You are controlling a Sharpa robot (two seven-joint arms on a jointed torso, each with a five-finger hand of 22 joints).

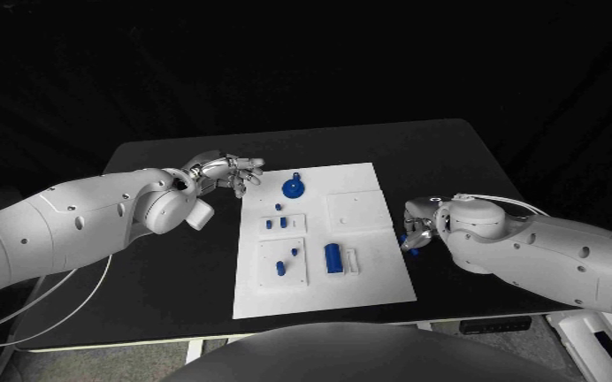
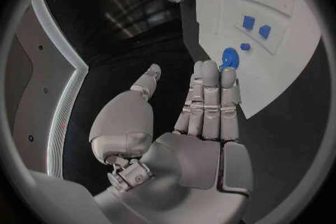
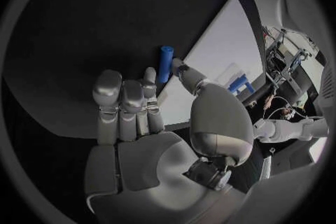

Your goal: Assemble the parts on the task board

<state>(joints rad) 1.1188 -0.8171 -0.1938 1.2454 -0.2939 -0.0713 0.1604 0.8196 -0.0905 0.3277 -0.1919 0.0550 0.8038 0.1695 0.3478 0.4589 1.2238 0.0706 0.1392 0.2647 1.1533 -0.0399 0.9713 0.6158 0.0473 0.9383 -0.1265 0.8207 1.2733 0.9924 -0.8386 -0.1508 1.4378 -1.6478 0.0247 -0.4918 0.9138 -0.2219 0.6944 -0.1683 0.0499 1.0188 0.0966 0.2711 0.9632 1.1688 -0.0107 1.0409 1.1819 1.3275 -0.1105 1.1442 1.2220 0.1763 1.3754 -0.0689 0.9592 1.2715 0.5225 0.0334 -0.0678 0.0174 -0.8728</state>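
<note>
Task board: white rectangular plate [image 1: 363,263] in the middle of the black table [image 1: 166,302], carrying small blue plastic parts, among them a round disc with a tab [image 1: 294,190] near its far end and an upright cylinder [image 1: 332,258] toward its near end.
Held part: short blue cylindrical peg [image 3: 165,63], just off the board's right edge.
My right hand [image 1: 418,230]: pinching the peg between thumb and fingertips, beside the board's right edge about midway along it.
My left hand [image 1: 227,172]: holding nothing, fingers straight and together, at the board's far left corner.
Key relation: the board lies to the left of my right hand; the peg's long axis runs roughly along the board's edge.
Nearer hand: right, I judge, for any seat on the board's right half.
Next move: probably carry the peg inward over the board and stand it up above its seat.
</note>
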